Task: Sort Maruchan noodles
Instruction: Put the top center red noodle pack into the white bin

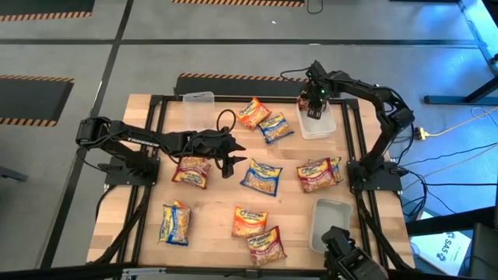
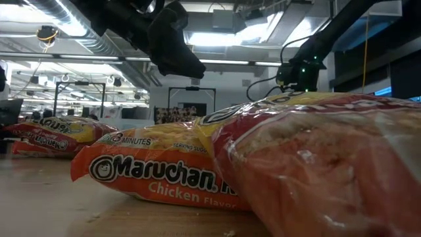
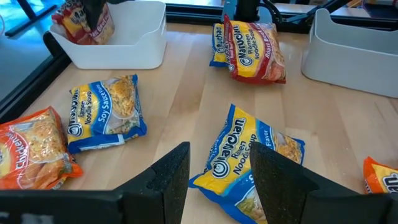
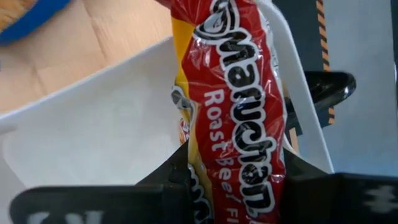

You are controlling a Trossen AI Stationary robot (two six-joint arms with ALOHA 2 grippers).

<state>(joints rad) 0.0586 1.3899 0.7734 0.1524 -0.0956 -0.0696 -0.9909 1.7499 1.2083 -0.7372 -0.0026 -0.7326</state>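
Several Maruchan noodle packets lie flat on the wooden table: orange point(image 1: 253, 111), blue point(image 1: 274, 127), red point(image 1: 191, 171), blue point(image 1: 261, 177) and others nearer the front. My right gripper point(image 4: 233, 180) is over a white tub point(image 1: 317, 124) at the far right, shut on a red Roast Beef packet point(image 4: 239, 93). My left gripper point(image 3: 217, 180) hovers open above the table's middle, just short of a blue packet point(image 3: 249, 158), touching nothing. My right gripper pinches the red packet between its two fingers near one end point(image 4: 239, 168), with the fingers on either side of it. The fingers come from above, pointing steeply down. The packet hangs lengthwise below them, its lower part inside the tub.
A second tub point(image 1: 331, 218) stands at the front right and a third point(image 1: 198, 99) at the far edge. Two overlapping packets point(image 1: 319, 173) lie by the right arm's base. More packets point(image 1: 175, 222), point(image 1: 249, 222), point(image 1: 266, 245) lie near the front.
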